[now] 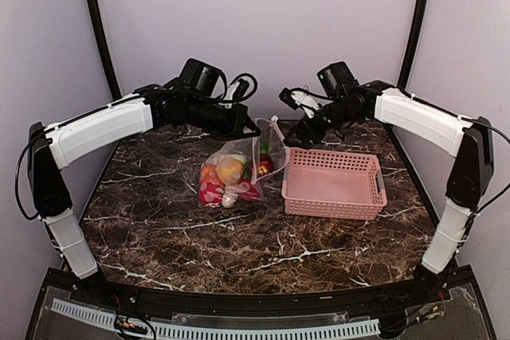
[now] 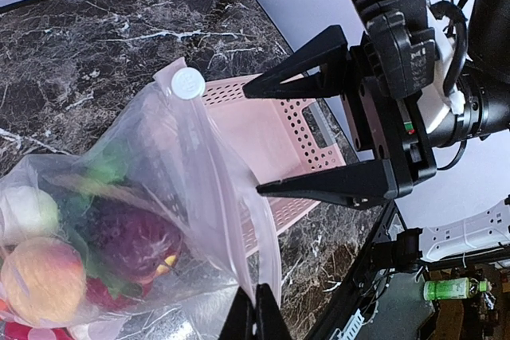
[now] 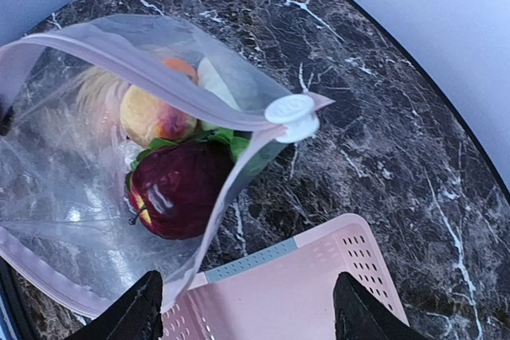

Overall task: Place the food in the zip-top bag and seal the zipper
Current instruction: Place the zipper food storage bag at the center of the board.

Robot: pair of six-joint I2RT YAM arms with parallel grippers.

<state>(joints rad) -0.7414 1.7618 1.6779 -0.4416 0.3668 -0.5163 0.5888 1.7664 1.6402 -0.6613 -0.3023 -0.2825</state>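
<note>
The bag (image 1: 239, 163) stands mouth-up in the middle of the top view, with the food (image 3: 175, 189) already inside. The left gripper (image 2: 255, 316), pressed together on the bag's top edge, holds it raised, likely so that the zipper (image 3: 151, 65) can be run shut. The right gripper (image 3: 251, 308), spread and holding nothing, hovers near the white slider (image 3: 291, 113), above the pink basket (image 1: 335, 189).

On the dark marbled tabletop (image 1: 239, 236), a clear plastic zip-top bag (image 1: 239, 166) sits at the centre, with small toy fruits and vegetables (image 1: 227, 177) inside it. A pink slotted plastic basket (image 1: 335, 197) is just right of the bag. The left gripper (image 1: 255, 130) is on the bag's raised rear edge. The right gripper (image 3: 247, 280) is above the basket's rear-left corner, right of the bag mouth.
</note>
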